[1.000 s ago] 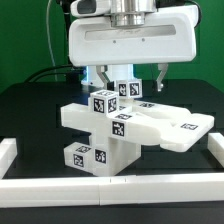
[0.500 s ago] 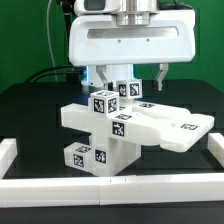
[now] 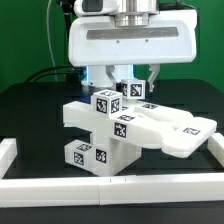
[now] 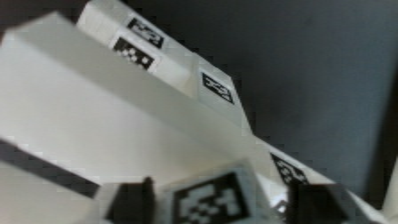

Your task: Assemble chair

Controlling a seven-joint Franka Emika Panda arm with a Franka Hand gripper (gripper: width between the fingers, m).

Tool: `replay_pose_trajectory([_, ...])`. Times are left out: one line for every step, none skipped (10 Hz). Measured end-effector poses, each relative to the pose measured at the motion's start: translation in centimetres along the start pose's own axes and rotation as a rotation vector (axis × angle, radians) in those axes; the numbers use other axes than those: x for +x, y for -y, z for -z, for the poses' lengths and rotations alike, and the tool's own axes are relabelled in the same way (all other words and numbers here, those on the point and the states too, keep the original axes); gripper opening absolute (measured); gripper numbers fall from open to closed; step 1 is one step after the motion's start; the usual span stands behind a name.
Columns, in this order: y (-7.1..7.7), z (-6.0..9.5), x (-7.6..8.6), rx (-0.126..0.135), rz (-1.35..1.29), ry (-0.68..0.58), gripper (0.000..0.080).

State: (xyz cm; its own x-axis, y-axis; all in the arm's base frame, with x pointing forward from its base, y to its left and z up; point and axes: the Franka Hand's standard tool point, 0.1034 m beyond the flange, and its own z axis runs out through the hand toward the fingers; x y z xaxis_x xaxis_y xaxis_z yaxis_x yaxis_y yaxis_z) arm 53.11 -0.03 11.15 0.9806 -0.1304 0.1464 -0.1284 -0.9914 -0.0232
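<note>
The chair parts form a stack of matte-white tagged pieces in mid-table: a low block (image 3: pixel 90 155), a flat slab (image 3: pixel 185 135) jutting to the exterior view's right, and a small tagged block (image 3: pixel 133 90) on top. My gripper (image 3: pixel 131 80) hangs straight above, with its dark fingers (image 3: pixel 112 76) pressed in on either side of that top block. In the wrist view the gripper (image 4: pixel 215 198) has the tagged block (image 4: pixel 210 210) between both fingers, above a wide white slab (image 4: pixel 107 110) with tags along its edge.
Plain white border rails (image 3: pixel 110 190) run along the table's front, with another rail piece (image 3: pixel 8 150) at the exterior view's left. The table top is black; a green wall stands behind.
The fingers have closed inward from wide open onto the top block. The stack has shifted slightly, and the slab's end at the exterior view's right has dipped.
</note>
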Motion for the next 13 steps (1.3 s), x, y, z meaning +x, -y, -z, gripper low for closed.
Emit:
replay_pose_trajectory([0.01,-0.01,-0.01,0.000,-0.079,0.000,0.0281])
replay_pose_trajectory([0.01,-0.02,-0.01,0.000,-0.143,0.000,0.0281])
replay_pose_trajectory([0.02,-0.05,-0.05,0.002,-0.257,0.002,0.0281])
replay_pose_trajectory([0.01,-0.10,-0.06,0.005,-0.380,0.004,0.0281])
replay_pose_trajectory([0.14,-0.08,0.05,0.009,-0.499,0.015,0.0281])
replay_pose_trajectory([0.28,-0.13,0.30,0.017,-0.630,0.022,0.0281])
replay_pose_trajectory([0.46,-0.14,0.50,0.025,-0.753,0.022,0.0281])
replay_pose_trajectory([0.64,-0.08,0.65,0.039,-0.911,0.025,0.0281])
replay_pose_trajectory([0.68,-0.08,0.73,0.043,-0.965,0.026,0.0281])
replay_pose_trajectory([0.68,-0.09,0.73,0.043,-0.948,0.026,0.0392])
replay_pose_trajectory([0.68,-0.09,0.72,0.043,-0.919,0.025,0.0392])
replay_pose_trajectory([0.68,-0.10,0.72,0.043,-0.917,0.025,0.0563])
replay_pose_trajectory([0.58,-0.06,0.79,0.036,-0.740,0.024,0.0563])
